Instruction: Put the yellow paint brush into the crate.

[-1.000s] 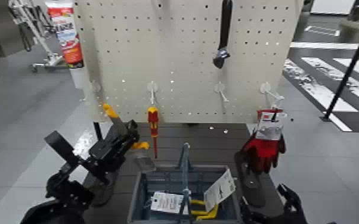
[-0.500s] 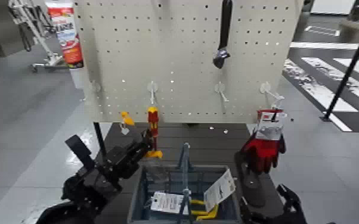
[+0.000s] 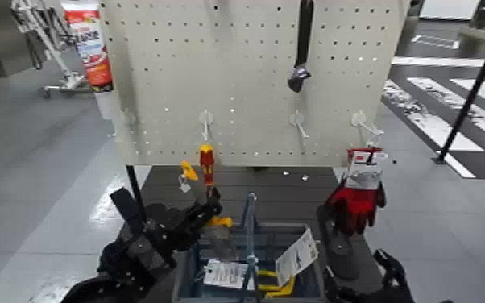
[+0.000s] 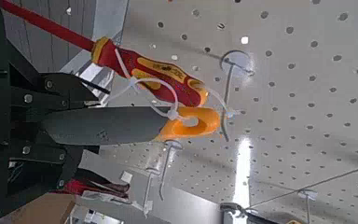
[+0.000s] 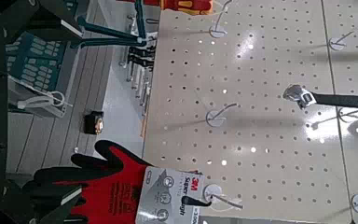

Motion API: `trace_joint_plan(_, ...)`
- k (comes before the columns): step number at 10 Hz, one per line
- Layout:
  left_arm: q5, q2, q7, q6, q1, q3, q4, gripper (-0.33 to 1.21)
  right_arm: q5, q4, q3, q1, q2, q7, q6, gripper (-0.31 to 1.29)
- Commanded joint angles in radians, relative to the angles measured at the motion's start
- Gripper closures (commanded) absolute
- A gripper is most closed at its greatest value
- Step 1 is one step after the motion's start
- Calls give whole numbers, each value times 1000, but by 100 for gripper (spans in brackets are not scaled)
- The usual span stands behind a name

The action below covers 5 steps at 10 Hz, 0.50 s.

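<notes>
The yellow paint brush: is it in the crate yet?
Not yet: the left tool holds the yellow paint brush above the crate rim.

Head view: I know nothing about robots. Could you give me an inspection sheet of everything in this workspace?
Surface: dark tabletop in front of a white pegboard.
Job's things: yellow paint brush held tilted over the left end of the crate, not yet released.
Clutter: screwdriver, wrench and red gloves hang on the pegboard; tagged items lie in the crate.
Grippers: left gripper shut on the brush, above the crate's left end; right gripper parked low on the right.
Cables: nothing seen.
Surroundings: grey floor with white floor markings on the right.
</notes>
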Motion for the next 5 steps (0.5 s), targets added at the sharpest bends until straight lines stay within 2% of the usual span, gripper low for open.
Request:
trace_joint_plan(1,-3,2,5,50,-4,-10,4,118,0,0,1,-1,0,0,0,15)
trace_joint_plan(5,-14,2,10,102,-6,-29,31,118,0,0,1,-1,-1,0,0,15)
